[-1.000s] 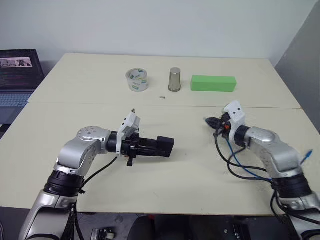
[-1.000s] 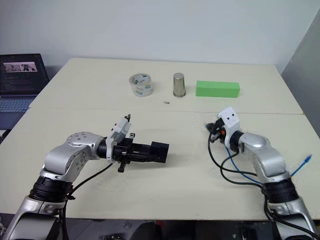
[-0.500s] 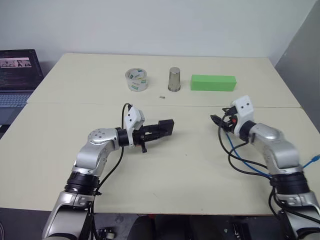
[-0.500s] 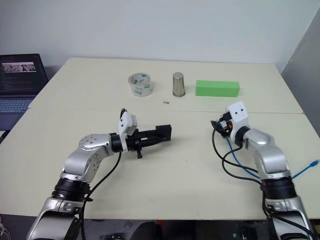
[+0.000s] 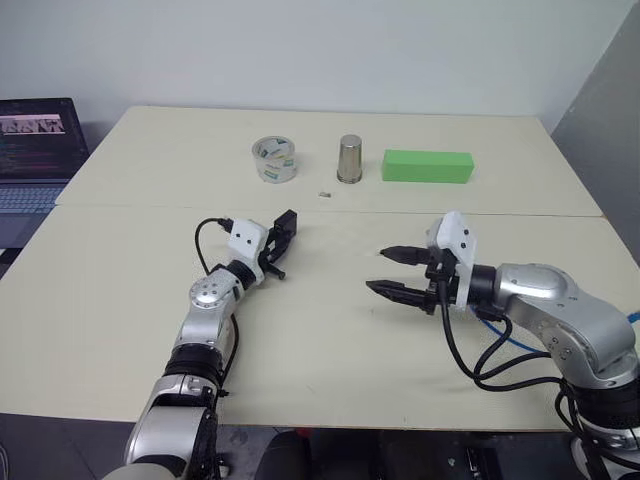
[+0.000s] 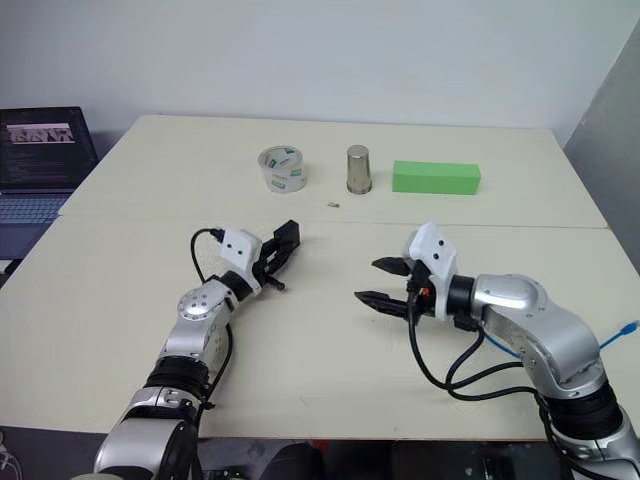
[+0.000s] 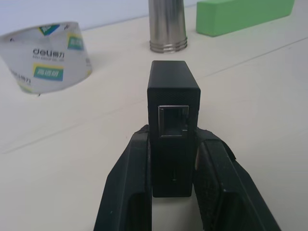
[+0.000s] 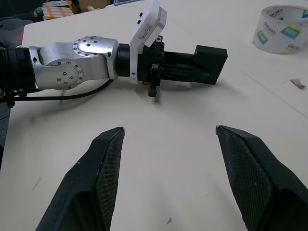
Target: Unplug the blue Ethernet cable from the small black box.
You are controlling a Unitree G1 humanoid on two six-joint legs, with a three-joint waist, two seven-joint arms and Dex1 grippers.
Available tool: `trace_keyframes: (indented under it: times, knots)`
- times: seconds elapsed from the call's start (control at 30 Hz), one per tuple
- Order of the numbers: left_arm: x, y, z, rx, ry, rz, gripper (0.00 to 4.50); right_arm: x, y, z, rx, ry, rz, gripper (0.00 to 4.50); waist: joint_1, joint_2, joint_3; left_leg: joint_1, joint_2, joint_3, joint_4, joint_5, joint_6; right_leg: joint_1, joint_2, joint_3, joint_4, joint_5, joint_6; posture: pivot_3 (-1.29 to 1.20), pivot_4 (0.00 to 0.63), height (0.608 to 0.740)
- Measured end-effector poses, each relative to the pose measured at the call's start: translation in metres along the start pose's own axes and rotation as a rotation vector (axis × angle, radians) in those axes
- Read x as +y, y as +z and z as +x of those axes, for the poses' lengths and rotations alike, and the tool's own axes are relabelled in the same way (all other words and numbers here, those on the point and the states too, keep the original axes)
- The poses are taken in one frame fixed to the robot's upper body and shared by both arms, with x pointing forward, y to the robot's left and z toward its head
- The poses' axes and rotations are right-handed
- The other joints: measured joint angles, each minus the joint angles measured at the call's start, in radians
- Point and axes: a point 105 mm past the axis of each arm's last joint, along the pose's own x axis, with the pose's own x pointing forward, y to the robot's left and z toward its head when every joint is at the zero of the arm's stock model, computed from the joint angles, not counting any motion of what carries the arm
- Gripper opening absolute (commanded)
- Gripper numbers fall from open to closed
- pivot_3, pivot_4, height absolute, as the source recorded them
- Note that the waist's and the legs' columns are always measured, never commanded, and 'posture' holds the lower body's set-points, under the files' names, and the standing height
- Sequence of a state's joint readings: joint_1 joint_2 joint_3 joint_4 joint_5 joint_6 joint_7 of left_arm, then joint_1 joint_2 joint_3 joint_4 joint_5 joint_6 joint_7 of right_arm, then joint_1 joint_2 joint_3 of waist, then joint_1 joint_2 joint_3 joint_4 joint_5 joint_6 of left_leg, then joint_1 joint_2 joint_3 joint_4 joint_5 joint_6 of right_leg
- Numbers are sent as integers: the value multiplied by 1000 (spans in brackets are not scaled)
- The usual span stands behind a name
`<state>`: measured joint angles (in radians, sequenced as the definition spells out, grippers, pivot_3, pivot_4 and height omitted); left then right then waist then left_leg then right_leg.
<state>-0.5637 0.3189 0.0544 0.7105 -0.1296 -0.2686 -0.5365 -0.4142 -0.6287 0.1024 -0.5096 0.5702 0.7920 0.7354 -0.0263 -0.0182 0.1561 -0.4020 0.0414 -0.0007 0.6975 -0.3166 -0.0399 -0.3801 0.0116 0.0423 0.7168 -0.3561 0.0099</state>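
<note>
Both grippers work over one cream table (image 5: 120, 300). Left gripper (image 5: 281, 232) is clamped tight on the small black box (image 5: 287, 222), its two fingers (image 7: 126, 187) pressing the box's sides just above the tabletop. Right gripper (image 5: 397, 272) stands spread wide with nothing between its fingers, pointing across at the left one from well apart.

Beyond both grippers, near the far edge, three things stand in a row: one long green block (image 5: 427, 166) past the right gripper, one steel cup (image 5: 349, 159) in the middle, and one roll of clear tape (image 5: 274, 160) past the left gripper. A tiny scrap (image 5: 324, 194) lies just in front of the cup. One laptop (image 5: 38, 150) sits off the table's corner, far to the left gripper's outer side.

The left wrist view reads the tape's labels, "deli" with Chinese characters, and shows the box's port (image 7: 173, 121), square, metal-rimmed, with no plug in it. The right wrist view shows the box side-on in the left gripper.

The blue Ethernet cable (image 5: 510, 338) loops behind the right gripper, under that arm, one end (image 6: 627, 327) out at the table's right edge.
</note>
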Motion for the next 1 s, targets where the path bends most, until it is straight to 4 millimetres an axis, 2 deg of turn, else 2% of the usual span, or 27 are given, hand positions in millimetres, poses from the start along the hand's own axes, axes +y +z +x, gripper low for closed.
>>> trace_keyframes:
  times: [0.07, 0.3, 0.43, 0.6, 0.7, 0.8, 0.9, 1.0]
  knots:
    - [-1, -1, 1, -4, 7, -11, 1498, 0, 0, 0, 0, -2, 0, 3218, 0, 0, 0, 0, 0, 0, 0, 0, 0, 0, 0, 0, 0, 0, 0, 0, 150, 740]
    - [-2, -5, -4, 8, -11, -19, 2764, -1, -1, 1, 6, -17, 1, 3218, -1, 0, 0, 1, 0, 0, 0, 0, 0, 1, 0, 0, 0, 0, 0, 0, 150, 740]
    - [-3, -5, -17, 44, -54, 5, 2764, 0, -2, 1, 5, -31, 1, 3218, -5, 0, 0, 1, 1, 0, -1, 0, 0, 1, 1, 0, 0, 0, 0, 0, 150, 740]
    - [0, -5, -48, 146, -111, 49, 2764, 1, -11, -6, 6, -76, 38, 3218, -4, 0, 0, 1, 2, -1, -1, 0, 0, 1, 1, 0, 0, 0, 0, 0, 150, 740]
    - [8, 12, -63, 173, -149, 79, 2764, -2, -16, -16, 10, -129, 54, 3218, 1, 0, 0, 1, 1, -1, 0, 0, 0, 1, 0, 0, 0, 0, 0, 0, 150, 740]
    - [14, 46, -70, 125, -196, 85, 2764, -13, -21, -36, 23, -212, 56, 3218, 1, 0, 0, 3, 0, -1, 0, 0, 0, 3, 0, 0, 0, 0, 0, 0, 150, 740]
    - [12, 62, -79, 160, -294, 68, 2764, -29, -34, -64, 87, -323, 66, 3218, 0, 0, 0, 2, 0, -1, -1, 0, 0, 3, 0, 0, -1, 0, 0, 0, 150, 740]
    - [10, 75, -81, 146, -326, 58, 2764, -37, -35, -75, 98, -370, 59, 3218, 0, 0, 0, 3, 0, -1, -1, 0, 0, 3, 1, 0, -1, 0, 0, 0, 150, 740]
